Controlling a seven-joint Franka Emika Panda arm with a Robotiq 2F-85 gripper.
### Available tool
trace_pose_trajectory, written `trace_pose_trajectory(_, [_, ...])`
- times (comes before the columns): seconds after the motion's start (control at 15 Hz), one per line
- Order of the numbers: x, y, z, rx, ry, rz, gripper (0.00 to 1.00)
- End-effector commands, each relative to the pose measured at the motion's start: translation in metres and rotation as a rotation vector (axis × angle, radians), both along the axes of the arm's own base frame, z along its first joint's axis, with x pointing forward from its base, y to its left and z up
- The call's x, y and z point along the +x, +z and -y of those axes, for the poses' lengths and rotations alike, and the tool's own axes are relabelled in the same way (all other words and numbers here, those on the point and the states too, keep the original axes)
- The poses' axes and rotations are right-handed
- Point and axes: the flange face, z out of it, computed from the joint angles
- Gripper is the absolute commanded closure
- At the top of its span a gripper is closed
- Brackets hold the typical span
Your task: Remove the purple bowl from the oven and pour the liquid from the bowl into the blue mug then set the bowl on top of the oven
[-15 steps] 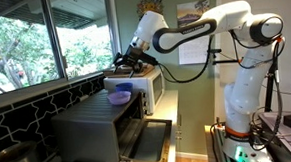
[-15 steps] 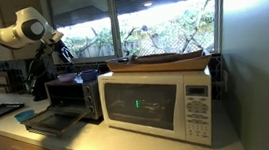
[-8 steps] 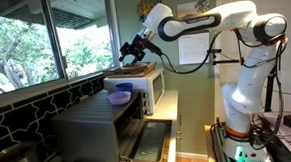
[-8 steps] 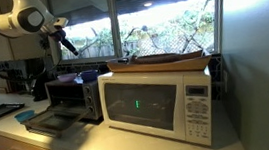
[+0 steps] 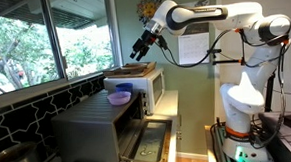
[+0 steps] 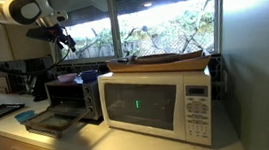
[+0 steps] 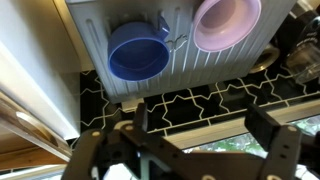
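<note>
purple bowl (image 7: 227, 22): the top edge of the wrist view slices off its far rim, and you can't tell whether any liquid is in it.
blue mug (image 7: 138, 57): from above its inside reads as plain blue, so you can't judge how full it is.
oven (image 6: 68, 95): in an exterior view the cavity is a dark block, and you can make out nothing inside.
gripper (image 7: 198, 118): both fingers are blurred and run off the bottom edge of the wrist view.
dark thing (image 7: 303, 52): it is cut off by the wrist view's right edge, and you can't identify it.
</note>
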Motion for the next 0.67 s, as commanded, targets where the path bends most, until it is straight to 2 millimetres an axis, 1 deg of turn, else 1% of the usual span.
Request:
trace_pose_trajectory(0.0, [-0.022, -0.002, 0.012, -0.057, 0.184, -0.027, 0.0])
trace_pose_trajectory(0.2, [-0.031, -0.004, 0.014, -0.113, 0.285, -0.041, 0.0])
trace_pose_trajectory(0.47, [-0.038, -0.007, 0.017, -0.164, 0.369, -0.057, 0.0])
trace_pose_trajectory(0.53, [-0.029, -0.002, 0.012, -0.159, 0.322, -0.05, 0.0])
trace_pose_trajectory(0.6, [-0.03, -0.003, 0.012, -0.167, 0.334, -0.052, 0.0])
